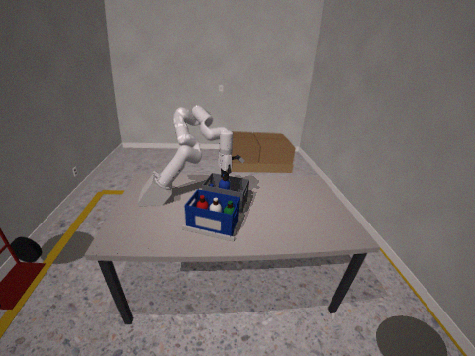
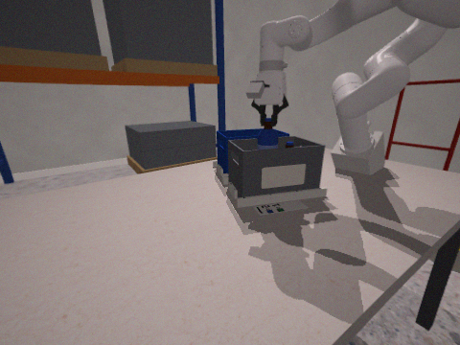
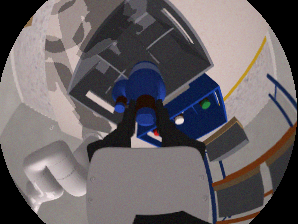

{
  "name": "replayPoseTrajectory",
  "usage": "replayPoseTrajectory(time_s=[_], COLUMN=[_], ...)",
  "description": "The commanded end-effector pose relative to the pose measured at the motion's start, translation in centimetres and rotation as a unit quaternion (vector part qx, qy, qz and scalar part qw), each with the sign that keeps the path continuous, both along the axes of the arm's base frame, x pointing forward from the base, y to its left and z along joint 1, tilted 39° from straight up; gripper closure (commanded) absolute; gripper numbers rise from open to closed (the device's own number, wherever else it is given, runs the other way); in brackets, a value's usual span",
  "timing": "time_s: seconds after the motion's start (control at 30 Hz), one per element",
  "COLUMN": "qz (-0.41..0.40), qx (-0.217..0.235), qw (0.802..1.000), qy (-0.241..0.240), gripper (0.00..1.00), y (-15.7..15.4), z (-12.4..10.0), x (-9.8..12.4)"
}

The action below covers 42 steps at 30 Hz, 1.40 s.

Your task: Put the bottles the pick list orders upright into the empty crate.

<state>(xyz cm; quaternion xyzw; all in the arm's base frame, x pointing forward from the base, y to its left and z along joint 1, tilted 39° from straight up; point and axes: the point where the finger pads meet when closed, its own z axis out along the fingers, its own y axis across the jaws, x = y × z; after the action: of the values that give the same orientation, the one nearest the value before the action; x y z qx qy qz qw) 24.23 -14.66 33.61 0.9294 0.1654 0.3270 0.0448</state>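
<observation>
My gripper point(image 1: 225, 174) point(image 2: 269, 120) point(image 3: 145, 106) is shut on the neck of a blue bottle point(image 1: 224, 184) point(image 2: 268, 139) point(image 3: 140, 83). It holds the bottle upright, with the body lowered inside the grey crate point(image 1: 243, 188) point(image 2: 244, 168) point(image 3: 166, 36). A second bottle's blue cap point(image 2: 289, 143) shows inside the grey crate beside it. The blue crate point(image 1: 194, 214) point(image 2: 225, 139) point(image 3: 200, 119) stands right against the grey one and holds a red bottle point(image 1: 202, 203), a white bottle point(image 1: 215, 205) and a green bottle point(image 1: 229, 208). The pick list point(image 2: 273, 209) lies on the table in front of the grey crate.
The arm's base point(image 1: 153, 190) point(image 2: 356, 160) stands on the table beside the crates. Cardboard boxes point(image 1: 262, 150) sit on the floor behind the table. A grey box on a pallet point(image 2: 170, 141), a shelf rack point(image 2: 110, 74) and a red frame point(image 2: 426, 115) stand beyond the table.
</observation>
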Motion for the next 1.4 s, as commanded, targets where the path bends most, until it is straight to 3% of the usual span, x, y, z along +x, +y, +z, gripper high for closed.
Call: replayPoseTrajectory(time_s=[0.0,1.37], qz=[0.000,0.000], qx=[-0.002,-0.001], qw=[1.000,1.000], qy=[-0.001,-0.001], gripper=[1.00,1.00], y=[0.0,0.1], z=[-0.1,-3.0], x=[0.2,2.5])
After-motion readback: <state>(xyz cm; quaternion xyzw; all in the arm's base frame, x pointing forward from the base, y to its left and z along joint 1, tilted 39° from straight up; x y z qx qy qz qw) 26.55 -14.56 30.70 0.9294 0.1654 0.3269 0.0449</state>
